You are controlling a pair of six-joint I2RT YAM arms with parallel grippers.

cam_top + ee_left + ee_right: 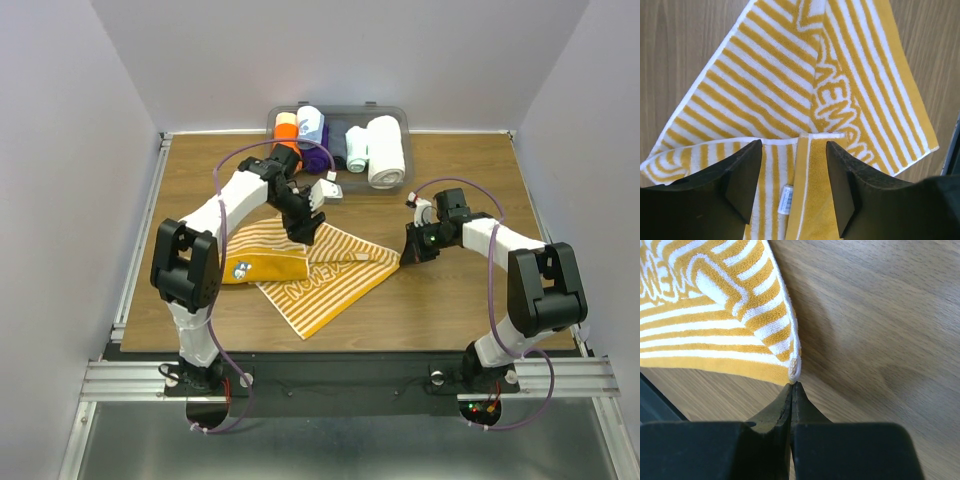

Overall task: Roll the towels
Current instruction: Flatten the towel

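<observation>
Top external view is showing the striped towel [330, 282] lying part-folded mid-tabletop [470, 310], near of the bin [398, 110], so rolling is only just being set up. The left tool [794, 146] is hovering with jaws wide apart over the folded hem, gripping nothing, while the right tool [791, 388] is sitting fully closed, touching the towel's right corner; whether cloth is pinched, I cannot tell. The next move is likely calling for the left tool to be lowering onto that hem and closing.
</observation>
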